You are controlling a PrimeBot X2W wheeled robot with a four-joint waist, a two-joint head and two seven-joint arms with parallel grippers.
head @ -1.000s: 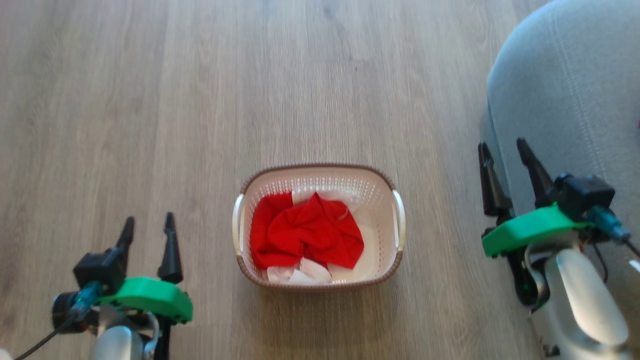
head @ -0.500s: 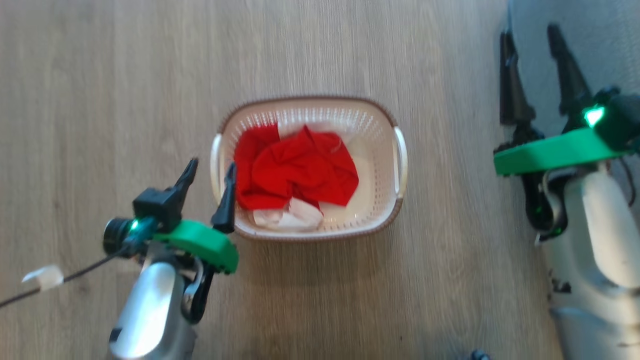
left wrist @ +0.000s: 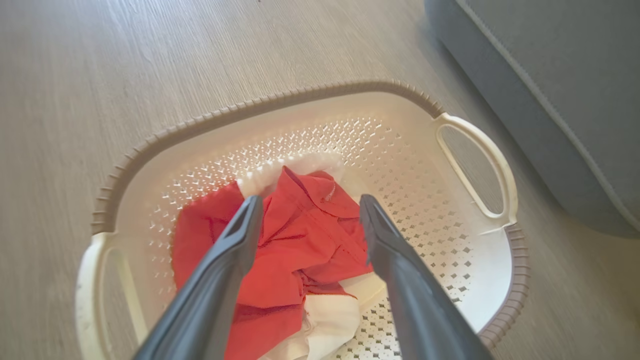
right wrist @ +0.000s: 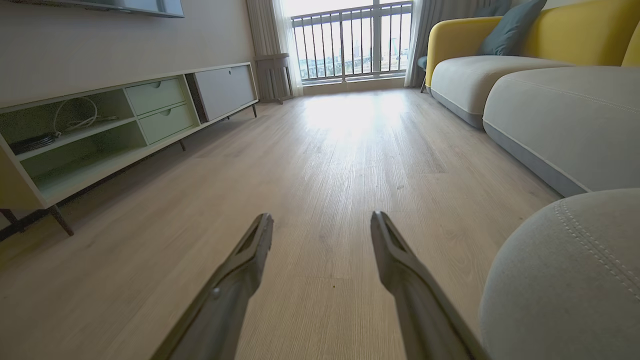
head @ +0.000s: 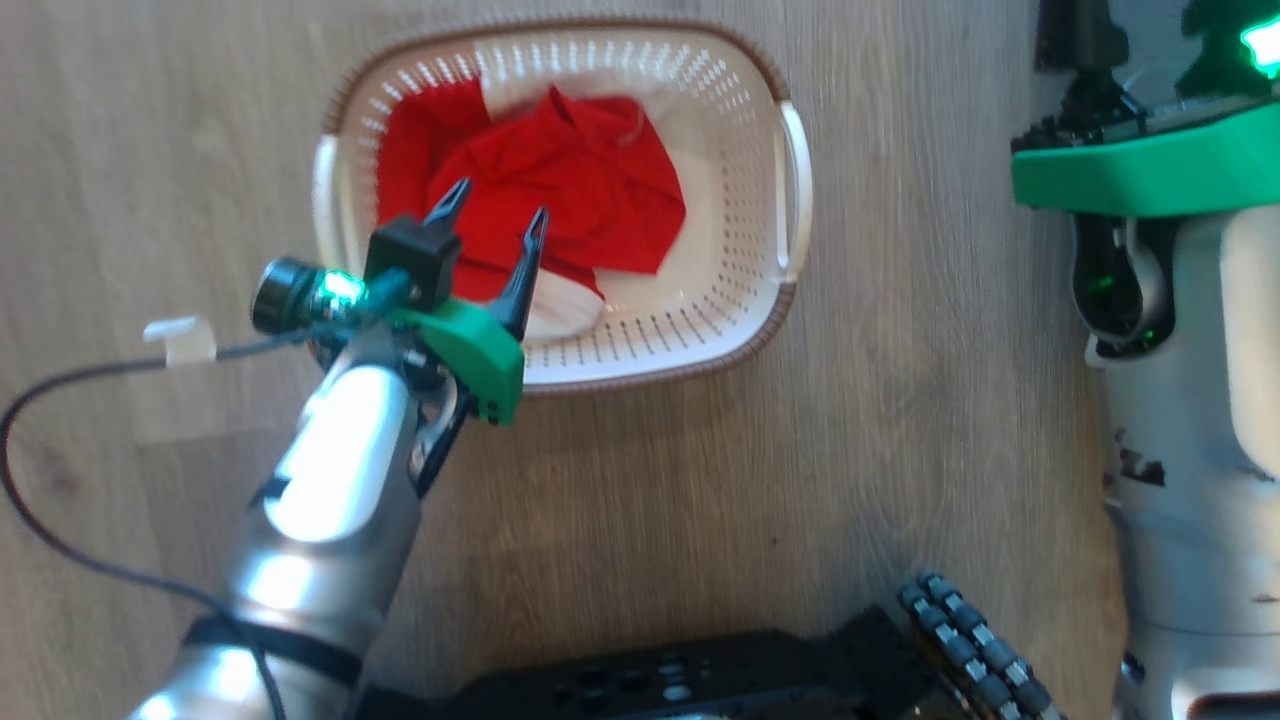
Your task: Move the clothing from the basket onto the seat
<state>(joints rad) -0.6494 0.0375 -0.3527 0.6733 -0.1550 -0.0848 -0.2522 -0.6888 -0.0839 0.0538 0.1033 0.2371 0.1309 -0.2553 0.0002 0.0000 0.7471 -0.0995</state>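
Observation:
The cream basket with a brown rim stands on the wooden floor, and the red-and-white clothing lies crumpled inside it. My left gripper hovers over the basket's left half, open, its fingers pointing down at the clothing without touching it. In the left wrist view the open left gripper frames the red clothing inside the basket, with the grey seat to the right. My right gripper is open and empty above bare floor beside the seat's rounded corner.
My dark base lies along the bottom of the head view and a black cable loops at the left. The right arm's green mount is at the upper right. A low cabinet lines the left wall, and a yellow-backed sofa stands to the right.
The head camera has tipped down, so the basket sits higher in the picture. My left gripper has travelled from the floor left of the basket to over the clothing. Both grippers stay open.

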